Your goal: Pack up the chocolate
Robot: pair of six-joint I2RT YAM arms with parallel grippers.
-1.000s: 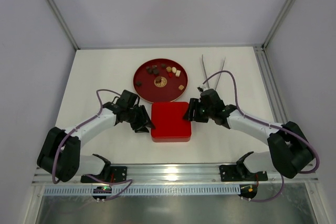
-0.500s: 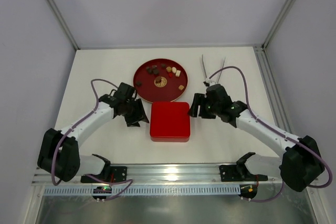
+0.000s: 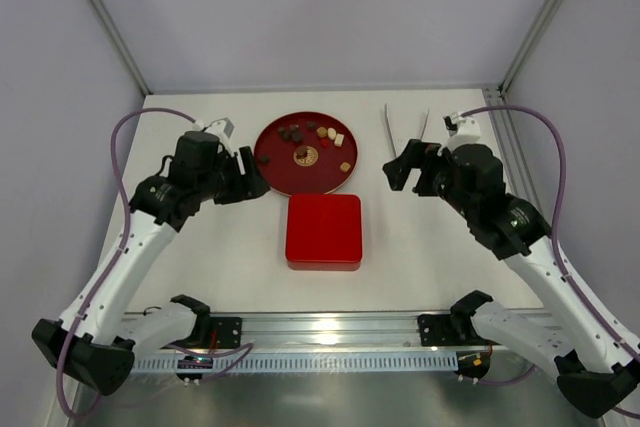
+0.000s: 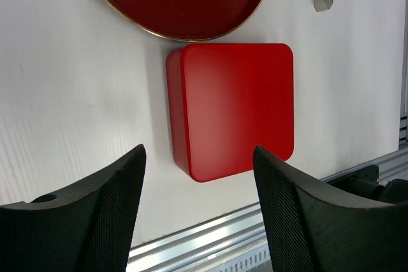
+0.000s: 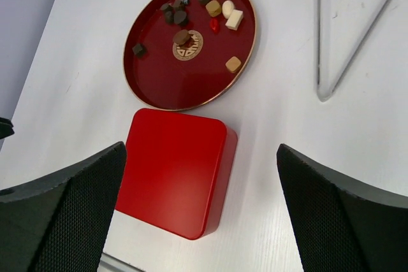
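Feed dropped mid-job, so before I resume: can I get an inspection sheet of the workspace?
Surface: white table, no spills seen.
Job's things: chocolate pieces loose on the round red tray; red box closed, in front of the tray.
Clutter: metal tongs right of the tray.
End effectors: left end effector and right end effector both open, holding nothing, raised over the table.
Cables: purple cables loop off both arms, away from the tray.
Surroundings: grey walls, metal frame, rail at near edge.
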